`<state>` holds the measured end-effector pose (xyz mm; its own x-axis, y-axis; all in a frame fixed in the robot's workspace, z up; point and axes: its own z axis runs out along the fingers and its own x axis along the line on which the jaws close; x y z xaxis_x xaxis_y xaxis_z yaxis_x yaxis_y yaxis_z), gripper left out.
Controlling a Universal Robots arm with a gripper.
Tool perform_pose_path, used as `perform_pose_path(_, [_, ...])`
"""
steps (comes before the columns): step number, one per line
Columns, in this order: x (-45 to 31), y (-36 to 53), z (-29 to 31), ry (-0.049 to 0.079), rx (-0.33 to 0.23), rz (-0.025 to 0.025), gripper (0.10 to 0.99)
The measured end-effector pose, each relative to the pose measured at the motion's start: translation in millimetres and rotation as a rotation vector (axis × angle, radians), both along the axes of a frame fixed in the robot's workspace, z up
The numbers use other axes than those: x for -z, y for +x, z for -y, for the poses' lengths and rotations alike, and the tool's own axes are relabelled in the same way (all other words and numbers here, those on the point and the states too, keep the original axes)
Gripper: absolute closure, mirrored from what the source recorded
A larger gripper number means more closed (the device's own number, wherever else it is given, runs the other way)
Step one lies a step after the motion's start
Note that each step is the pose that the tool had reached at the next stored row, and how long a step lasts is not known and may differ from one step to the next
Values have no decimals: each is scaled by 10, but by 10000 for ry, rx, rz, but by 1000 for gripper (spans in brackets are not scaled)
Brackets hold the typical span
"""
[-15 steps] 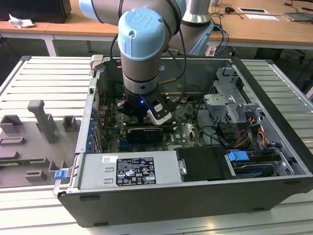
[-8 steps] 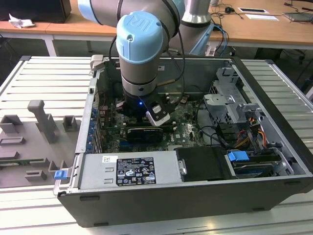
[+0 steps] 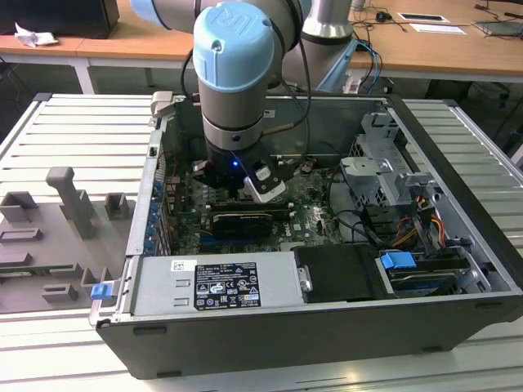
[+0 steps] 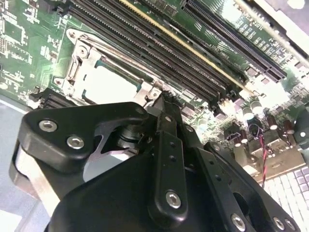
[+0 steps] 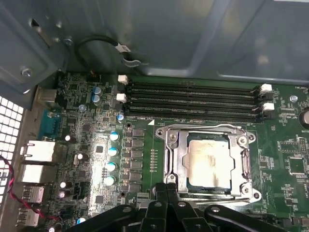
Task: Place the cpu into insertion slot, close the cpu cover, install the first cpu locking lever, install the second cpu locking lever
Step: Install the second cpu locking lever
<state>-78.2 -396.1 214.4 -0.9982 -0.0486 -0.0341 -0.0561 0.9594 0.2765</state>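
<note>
One arm reaching down into open computer case [image 3: 458, 269], gripper [image 5: 166, 186] poised over green motherboard [image 5: 96, 121] just beside cpu cover [image 5: 176, 159]. Fingers [image 5: 158, 193] pressed together, gripping nothing visible. Cpu [image 5: 208, 162] seated in insertion slot [image 5: 190, 182], cover lying flat around it, pale top showing through window. Four long memory slots [image 5: 193, 99] running alongside socket's far edge.

You can see the cpu [image 5: 208, 163], pale silver-beige, lying flat in the insertion slot [image 5: 210, 188]; the cpu cover [image 5: 176, 162] is closed over it, framing it from 12 to 6 o'clock.
</note>
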Motion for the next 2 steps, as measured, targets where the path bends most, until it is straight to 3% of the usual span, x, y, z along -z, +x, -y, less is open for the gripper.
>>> perform_pose_path(2, [-17,0,0,3,0,2,980])
